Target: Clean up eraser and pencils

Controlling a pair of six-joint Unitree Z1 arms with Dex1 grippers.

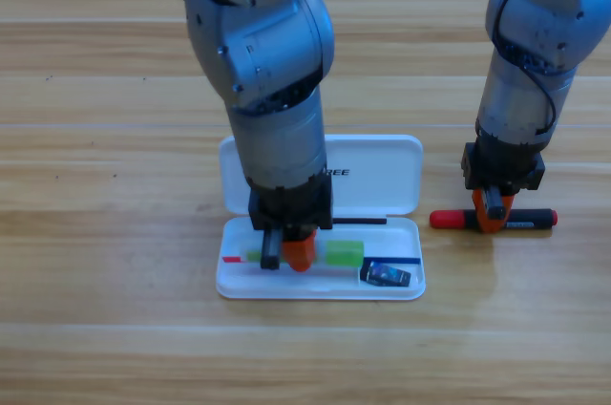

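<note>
The left gripper point(298, 250) was down inside the white case point(410, 286), jaws over the pale green pencil point(342, 253); whether they gripped it or had let go could not be told, the arm covering the gap. That pencil lay along the tray, presumably being set down there. The eraser point(387, 274) sat in the tray's right end, just beside the green tip. Over on the right, the right gripper point(491, 215) pointed down on the red-and-black pencil point(535, 220), out on the wooden table point(115, 138) near the case, astride its middle, likely for a balanced lift. Its jaw gap was hidden too.
</note>
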